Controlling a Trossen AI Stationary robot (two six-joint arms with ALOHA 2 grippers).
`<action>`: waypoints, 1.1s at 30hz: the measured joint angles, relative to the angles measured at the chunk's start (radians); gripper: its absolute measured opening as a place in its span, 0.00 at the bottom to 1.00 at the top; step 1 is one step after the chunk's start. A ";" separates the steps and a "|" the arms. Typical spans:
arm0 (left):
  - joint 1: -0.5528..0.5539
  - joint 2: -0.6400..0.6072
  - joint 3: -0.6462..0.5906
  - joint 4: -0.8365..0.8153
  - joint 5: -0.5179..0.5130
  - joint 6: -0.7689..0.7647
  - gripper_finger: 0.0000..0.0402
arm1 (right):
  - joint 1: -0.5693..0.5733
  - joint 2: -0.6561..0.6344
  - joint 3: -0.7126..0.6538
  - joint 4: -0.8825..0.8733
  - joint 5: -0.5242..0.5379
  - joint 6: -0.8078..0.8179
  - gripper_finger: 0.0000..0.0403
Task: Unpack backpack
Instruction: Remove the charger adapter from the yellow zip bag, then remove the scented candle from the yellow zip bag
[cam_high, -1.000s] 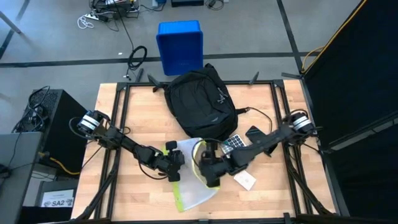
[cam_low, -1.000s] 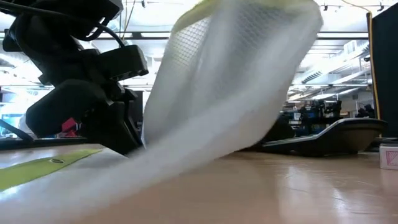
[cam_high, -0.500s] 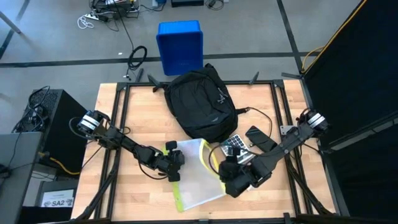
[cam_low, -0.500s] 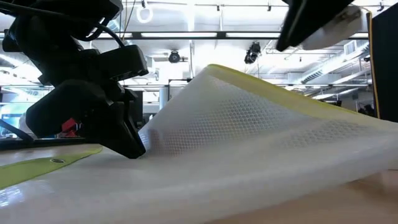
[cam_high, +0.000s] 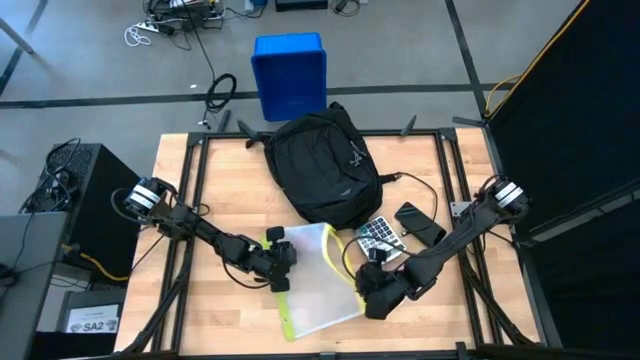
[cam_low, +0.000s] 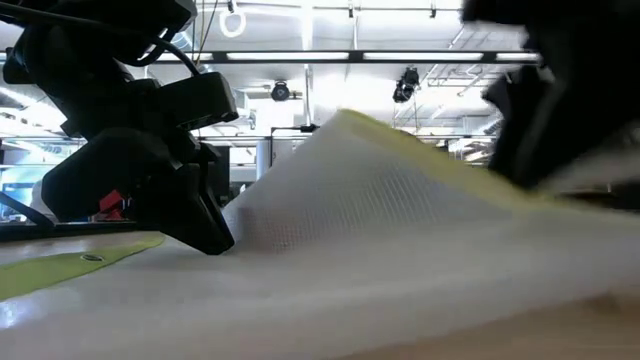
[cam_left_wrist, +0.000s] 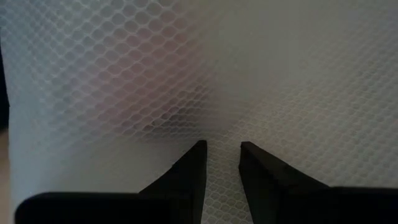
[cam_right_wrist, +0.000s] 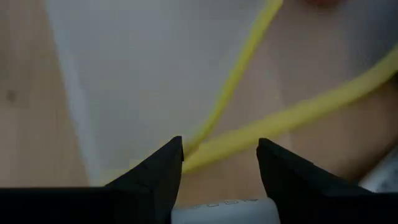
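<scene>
A: Where's the large black soft fabric backpack (cam_high: 325, 165)?
B: Lying flat at the far-middle edge of the wooden table (cam_high: 222, 190), top twd the far edge. Blue plastic bin (cam_high: 290, 73) on the floor just past it.
A: Nearer things?
B: White mesh pouch w/ yellow trim (cam_high: 316, 283) just near-side of the pack, one end lifted. Pale calculator (cam_high: 380, 234) and black phone (cam_high: 418, 222) beside the pack's near-right.
A: Left gripper (cam_left_wrist: 222, 163)?
B: At the pouch's left edge, fingers nearly together, resting on the mesh.
A: Right gripper (cam_right_wrist: 219, 160)?
B: At the pouch's right edge, fingers part spread, yellow trim betw them; a white object sits low between them. Can't tell if it grips anything.
</scene>
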 joint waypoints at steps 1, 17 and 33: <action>0.000 0.000 0.000 0.000 0.000 0.000 0.18 | -0.002 -0.003 -0.029 0.006 -0.003 0.025 0.41; 0.000 0.000 -0.001 0.022 0.000 0.010 0.18 | -0.010 -0.041 -0.238 0.238 0.001 0.111 0.57; 0.000 0.001 -0.001 0.044 0.026 0.038 0.18 | -0.137 -0.087 -0.114 0.210 0.058 -0.317 0.59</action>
